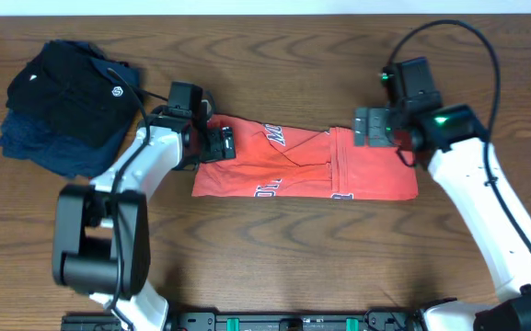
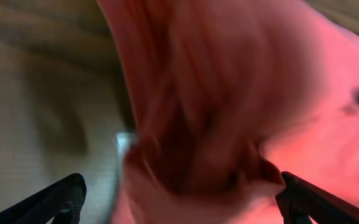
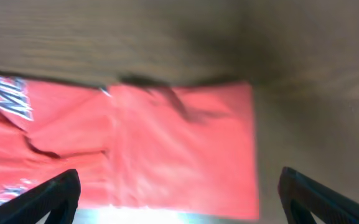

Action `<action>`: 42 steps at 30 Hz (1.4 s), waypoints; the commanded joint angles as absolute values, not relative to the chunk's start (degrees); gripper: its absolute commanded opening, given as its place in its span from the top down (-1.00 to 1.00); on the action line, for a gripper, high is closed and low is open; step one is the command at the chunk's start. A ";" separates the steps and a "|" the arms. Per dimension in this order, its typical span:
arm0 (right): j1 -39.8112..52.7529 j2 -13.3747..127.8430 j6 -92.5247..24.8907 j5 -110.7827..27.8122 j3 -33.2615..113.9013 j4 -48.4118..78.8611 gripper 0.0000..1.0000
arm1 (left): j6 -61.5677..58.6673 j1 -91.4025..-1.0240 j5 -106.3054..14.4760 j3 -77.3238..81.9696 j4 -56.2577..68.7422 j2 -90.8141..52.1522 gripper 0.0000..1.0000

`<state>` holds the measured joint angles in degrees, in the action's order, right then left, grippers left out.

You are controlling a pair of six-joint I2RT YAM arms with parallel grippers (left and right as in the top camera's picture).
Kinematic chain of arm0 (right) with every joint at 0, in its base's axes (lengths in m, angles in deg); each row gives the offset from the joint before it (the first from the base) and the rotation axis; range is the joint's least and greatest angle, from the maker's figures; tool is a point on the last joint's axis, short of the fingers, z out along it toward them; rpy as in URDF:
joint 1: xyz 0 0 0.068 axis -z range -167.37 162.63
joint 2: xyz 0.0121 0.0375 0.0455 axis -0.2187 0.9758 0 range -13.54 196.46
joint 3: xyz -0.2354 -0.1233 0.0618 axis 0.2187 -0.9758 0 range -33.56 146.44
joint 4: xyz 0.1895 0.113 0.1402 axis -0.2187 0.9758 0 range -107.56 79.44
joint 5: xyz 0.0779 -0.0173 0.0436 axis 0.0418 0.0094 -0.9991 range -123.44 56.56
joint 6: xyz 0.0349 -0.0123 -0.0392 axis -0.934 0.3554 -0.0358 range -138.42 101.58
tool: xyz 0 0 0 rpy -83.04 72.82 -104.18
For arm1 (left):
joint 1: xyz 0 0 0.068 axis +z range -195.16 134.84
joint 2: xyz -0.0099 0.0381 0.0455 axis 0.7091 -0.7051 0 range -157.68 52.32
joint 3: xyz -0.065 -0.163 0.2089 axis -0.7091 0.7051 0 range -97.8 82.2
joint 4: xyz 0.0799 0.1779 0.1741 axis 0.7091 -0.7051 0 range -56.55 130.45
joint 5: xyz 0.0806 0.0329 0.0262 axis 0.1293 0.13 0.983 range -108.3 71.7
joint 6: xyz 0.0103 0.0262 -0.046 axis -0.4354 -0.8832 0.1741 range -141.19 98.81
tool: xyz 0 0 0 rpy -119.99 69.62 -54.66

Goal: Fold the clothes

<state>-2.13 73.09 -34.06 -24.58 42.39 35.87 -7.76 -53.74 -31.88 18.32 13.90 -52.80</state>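
Observation:
A coral-red T-shirt (image 1: 306,165) with white-and-dark lettering lies folded into a long band in the middle of the wooden table. My left gripper (image 1: 219,143) is at the shirt's left end. In the left wrist view its fingers (image 2: 179,202) are wide apart, with blurred, bunched red cloth (image 2: 216,112) between and in front of them. My right gripper (image 1: 372,127) is open over the shirt's back right edge. In the right wrist view its fingers (image 3: 179,196) are wide apart above the flat right end of the shirt (image 3: 179,143).
A pile of black and navy-blue garments (image 1: 67,106) lies at the back left of the table (image 1: 274,248). The left arm's base (image 1: 99,239) stands at the front left and the right arm (image 1: 486,211) reaches in from the front right.

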 commanded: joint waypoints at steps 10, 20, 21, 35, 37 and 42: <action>10.98 72.04 -32.90 -22.28 42.52 42.73 -0.98 | -9.20 -53.28 -48.23 17.99 17.03 -57.33 0.88; 21.45 72.04 -31.59 -22.28 42.52 45.31 -0.98 | -9.13 -42.01 -45.48 12.81 11.72 -47.84 0.88; 22.22 72.04 -31.59 -22.31 42.52 45.49 -0.99 | -9.13 -40.52 -44.49 11.72 10.78 -46.82 0.88; 24.36 72.06 -31.39 -23.44 42.52 45.99 -0.98 | -8.43 -52.96 -44.56 2.37 -1.11 -40.28 0.88; 24.36 72.06 -31.39 -23.42 42.52 46.36 -0.98 | -8.46 -57.94 -42.72 2.37 -0.72 -41.11 0.88; 24.36 72.06 -31.41 -23.44 42.52 46.53 -0.99 | -8.41 -67.75 -37.04 2.37 0.24 -44.52 0.88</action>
<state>23.86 73.05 -32.18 -23.40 42.39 46.34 -8.56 -64.52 -40.56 3.31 -0.15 -42.16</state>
